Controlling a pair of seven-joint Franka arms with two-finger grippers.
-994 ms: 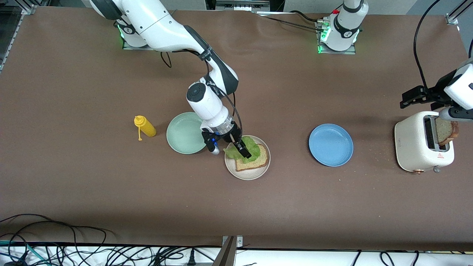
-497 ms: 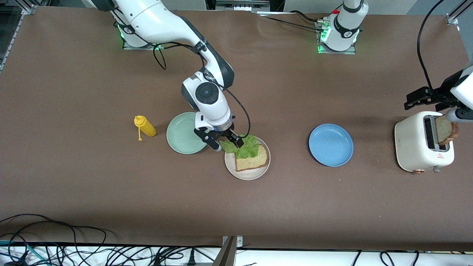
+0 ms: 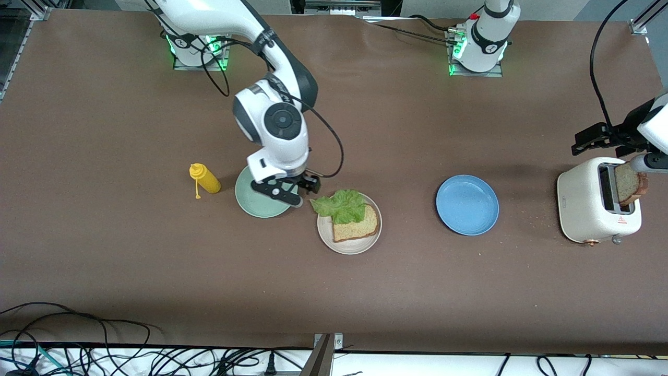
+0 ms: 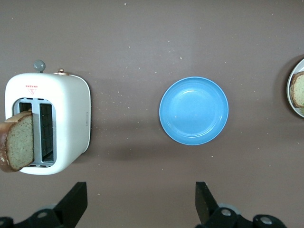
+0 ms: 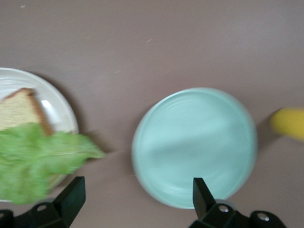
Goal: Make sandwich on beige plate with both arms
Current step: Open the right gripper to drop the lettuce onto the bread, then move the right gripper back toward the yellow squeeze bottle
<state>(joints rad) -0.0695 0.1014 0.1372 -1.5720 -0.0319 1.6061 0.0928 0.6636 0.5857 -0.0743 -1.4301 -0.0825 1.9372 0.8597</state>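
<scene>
The beige plate (image 3: 349, 249) holds one bread slice (image 3: 357, 225) with a ruffled lettuce leaf (image 3: 340, 205) lying over its corner and past the rim toward the mint-green plate. My right gripper (image 3: 296, 190) hangs open and empty over the mint-green plate; in its wrist view (image 5: 135, 202) the lettuce (image 5: 33, 161) and bread (image 5: 19, 111) sit off to one side. A second bread slice (image 3: 630, 184) stands in the toaster slot. My left gripper (image 3: 587, 140) hovers open above the toaster, holding nothing (image 4: 141, 204).
A mint-green plate (image 3: 255, 196) lies beside the beige one, with a yellow squeeze bottle (image 3: 205, 179) further toward the right arm's end. A blue plate (image 3: 467, 204) sits between the beige plate and the white toaster (image 3: 584, 203). Cables run along the table's front edge.
My right gripper has let go of the lettuce, opened fully and drawn back from the beige plate toward the mint-green plate. The left arm has shifted only slightly above the toaster.
</scene>
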